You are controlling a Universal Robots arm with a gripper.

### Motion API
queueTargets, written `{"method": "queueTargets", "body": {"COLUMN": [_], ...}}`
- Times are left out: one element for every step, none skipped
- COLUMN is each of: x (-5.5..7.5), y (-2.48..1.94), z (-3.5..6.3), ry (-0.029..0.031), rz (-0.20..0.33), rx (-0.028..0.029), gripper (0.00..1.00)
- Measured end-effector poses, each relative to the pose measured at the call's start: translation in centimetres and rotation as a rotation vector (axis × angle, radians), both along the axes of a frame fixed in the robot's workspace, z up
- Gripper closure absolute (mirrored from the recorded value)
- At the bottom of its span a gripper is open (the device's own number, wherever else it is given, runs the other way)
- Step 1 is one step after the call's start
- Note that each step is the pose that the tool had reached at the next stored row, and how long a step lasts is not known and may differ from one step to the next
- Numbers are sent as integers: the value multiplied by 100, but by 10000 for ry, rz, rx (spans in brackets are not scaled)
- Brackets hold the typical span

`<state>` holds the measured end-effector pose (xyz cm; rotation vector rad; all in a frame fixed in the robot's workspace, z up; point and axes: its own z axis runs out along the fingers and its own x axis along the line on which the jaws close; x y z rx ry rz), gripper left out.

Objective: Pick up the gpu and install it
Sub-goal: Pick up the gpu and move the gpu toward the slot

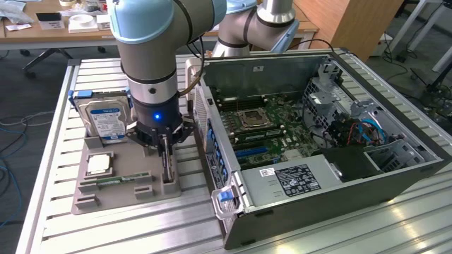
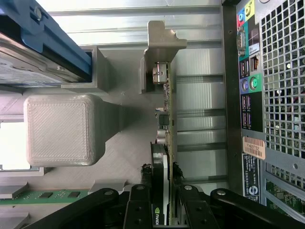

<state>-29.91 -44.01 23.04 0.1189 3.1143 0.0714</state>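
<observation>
The gpu (image 1: 166, 164) stands on edge in a slot of the grey holder tray (image 1: 113, 201), near the open computer case (image 1: 318, 132). My gripper (image 1: 164, 147) reaches straight down over it. In the wrist view the gpu (image 2: 167, 119) shows edge-on as a thin card, with its silver end bracket by a grey post of the tray (image 2: 159, 40). The black fan side sits between the fingers (image 2: 139, 202). My gripper (image 2: 162, 174) has one finger on each face of the card, pressed against it. The card still rests in its slot.
A silver hard drive (image 1: 106, 119) with a blue-white label stands upright at the tray's far end. A processor (image 1: 99, 163) and a green memory stick (image 1: 116, 180) lie in the tray. The case's rear panel (image 2: 267, 95) is close beside the card. The slatted metal table (image 1: 106, 233) carries everything.
</observation>
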Motion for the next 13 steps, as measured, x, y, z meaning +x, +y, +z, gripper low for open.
{"method": "queueTargets", "body": {"x": [0,0,0,0,0,0,0,0,0,0,0,0,0], "y": [0,0,0,0,0,0,0,0,0,0,0,0,0], "z": [0,0,0,0,0,0,0,0,0,0,0,0,0], "ry": [0,0,0,0,-1,-1,0,0,1,0,1,0,0], "rz": [0,0,0,0,19,86,165,242,306,339,342,345,347], "rx": [0,0,0,0,0,-1,-1,0,0,0,0,0,0], "gripper": [73,73,73,73,73,73,73,73,73,73,73,73,73]}}
